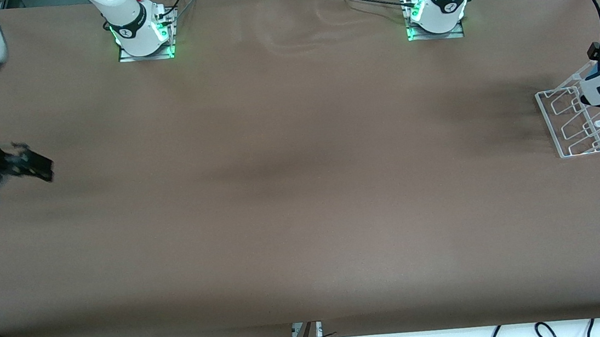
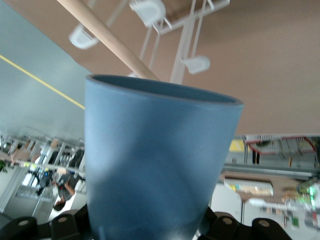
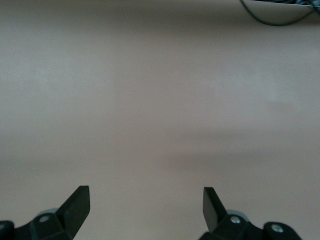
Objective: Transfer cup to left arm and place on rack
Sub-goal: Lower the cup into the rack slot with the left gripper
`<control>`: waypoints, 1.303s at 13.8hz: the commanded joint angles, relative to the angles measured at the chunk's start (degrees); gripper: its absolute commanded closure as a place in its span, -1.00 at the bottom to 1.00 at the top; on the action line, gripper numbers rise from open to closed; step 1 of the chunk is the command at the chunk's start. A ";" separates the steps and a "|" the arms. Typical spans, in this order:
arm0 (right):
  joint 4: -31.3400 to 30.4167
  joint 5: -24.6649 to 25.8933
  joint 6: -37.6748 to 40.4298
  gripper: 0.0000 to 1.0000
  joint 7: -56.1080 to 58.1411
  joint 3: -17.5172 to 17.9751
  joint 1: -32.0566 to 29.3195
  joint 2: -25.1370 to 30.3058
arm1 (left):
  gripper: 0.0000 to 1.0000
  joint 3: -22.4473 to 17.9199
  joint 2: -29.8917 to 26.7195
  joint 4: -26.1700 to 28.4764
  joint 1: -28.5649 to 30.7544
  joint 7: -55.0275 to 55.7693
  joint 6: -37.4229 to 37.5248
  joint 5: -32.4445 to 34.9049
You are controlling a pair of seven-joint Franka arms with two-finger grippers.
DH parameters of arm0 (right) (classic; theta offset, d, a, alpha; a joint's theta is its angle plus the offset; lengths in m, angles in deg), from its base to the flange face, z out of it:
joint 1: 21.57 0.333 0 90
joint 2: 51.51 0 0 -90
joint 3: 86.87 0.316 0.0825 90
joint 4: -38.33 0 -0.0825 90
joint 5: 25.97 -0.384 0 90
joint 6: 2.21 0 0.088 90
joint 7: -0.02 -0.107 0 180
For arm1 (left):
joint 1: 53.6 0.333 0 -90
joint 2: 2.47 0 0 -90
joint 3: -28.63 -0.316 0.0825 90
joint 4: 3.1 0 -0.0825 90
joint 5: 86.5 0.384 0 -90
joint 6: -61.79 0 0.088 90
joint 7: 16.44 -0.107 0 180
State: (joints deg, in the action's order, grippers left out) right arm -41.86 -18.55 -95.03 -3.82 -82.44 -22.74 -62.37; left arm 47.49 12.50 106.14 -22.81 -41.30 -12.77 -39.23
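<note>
Viewing the scene from the front camera's edge inward, I first meet the brown cloth-covered table (image 1: 305, 217), which takes up the six o'clock part of the front view.

Mid-table, at nine o'clock, the right arm's black two-finger gripper (image 3: 146, 205) hangs over the cloth at the right arm's end. Its fingers are spread wide with nothing between them. This arm is moving. I judge it is drawing back so that it does not crowd the other arm's work.

At three o'clock, at the left arm's end of the table, stands the small white drying rack (image 1: 565, 121). The left arm's white wrist hangs over it and hides part of it.

In the left wrist view, the left arm's black gripper (image 2: 150, 231) is clamped around the base of the small light-blue tapered plastic cup (image 2: 155, 160). The cup is in the air over the rack with its open mouth turned toward the rack. The rack's light wooden dowel (image 2: 107, 37) and white-tipped pegs (image 2: 196, 64) show just past the rim. I read the low grip as deliberate: it leaves the mouth free to slip over a peg. The handover looks done, and only the placing remains. Whether the rim touches the dowel I cannot tell.

Farthest off, at eleven and one o'clock, sit the right arm's base (image 1: 141, 32) and the left arm's base (image 1: 436, 12).
</note>
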 commanded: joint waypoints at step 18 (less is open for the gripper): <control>-8.14 -6.62 0.45 -1.00 8.85 -1.18 -3.22 5.59 | 1.00 1.27 11.57 2.56 -0.56 1.39 8.56 9.07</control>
State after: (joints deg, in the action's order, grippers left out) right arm -51.04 -24.14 -94.76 3.64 -83.76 -25.22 -56.45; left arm 48.38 23.41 108.41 -23.12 -40.35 -4.75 -32.56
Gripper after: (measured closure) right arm 0.000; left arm 0.317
